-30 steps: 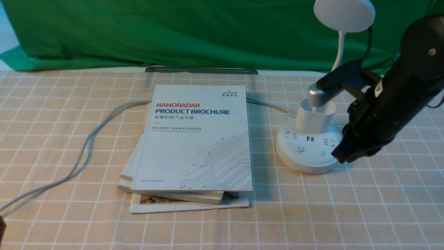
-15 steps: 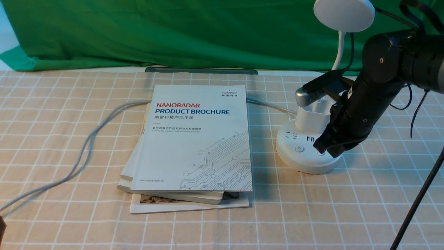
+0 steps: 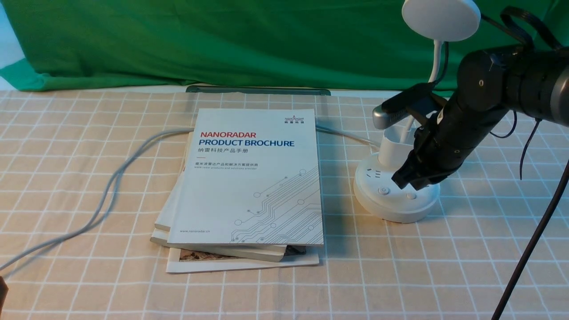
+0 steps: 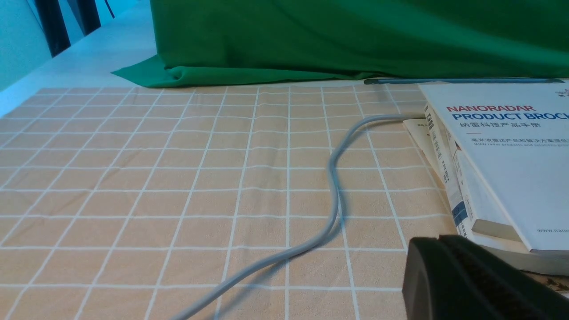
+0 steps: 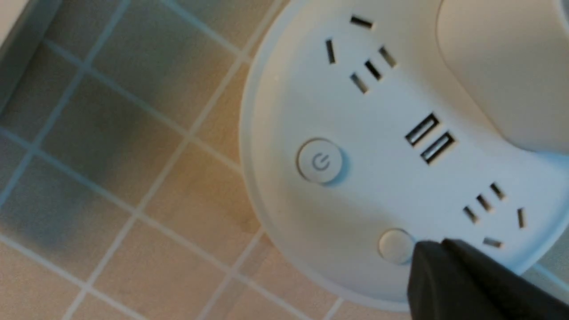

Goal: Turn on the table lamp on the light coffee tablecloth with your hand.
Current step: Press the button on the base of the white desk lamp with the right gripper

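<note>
The right claw [image 3: 405,182] is clenched, its fingertips tilted down over the base of the table lamp [image 3: 380,195] in the front view. Whether it touches the base, I cannot tell. The right arm [image 3: 493,89] reaches in from the right edge, bends at a dark joint and slants down toward the lamp, with the grey camera bar [image 3: 391,118] in front of the lamp's neck. Black cables loop above the arm and hang below it. The lamp stands upright on the light coffee tablecloth [image 3: 275,293], to the right of a stack of books [image 3: 249,191], its round head [image 3: 441,18] up against the green cloth [image 3: 222,44]. A grey cord [image 3: 109,191] runs to the stack from the left, and a cord leads from the stack's other side to the lamp.

In the left wrist view, the left claw [image 4: 438,242] shows in part, its dark fingers together and empty, near the books. The cord curves across the tablecloth.

In the right wrist view, the right claw's dark tips are together beside the plain button [image 5: 395,246]. The power button [image 5: 320,161] lies uncovered, apart from them. The cup-shaped holder rises from the base behind the sockets.
</note>
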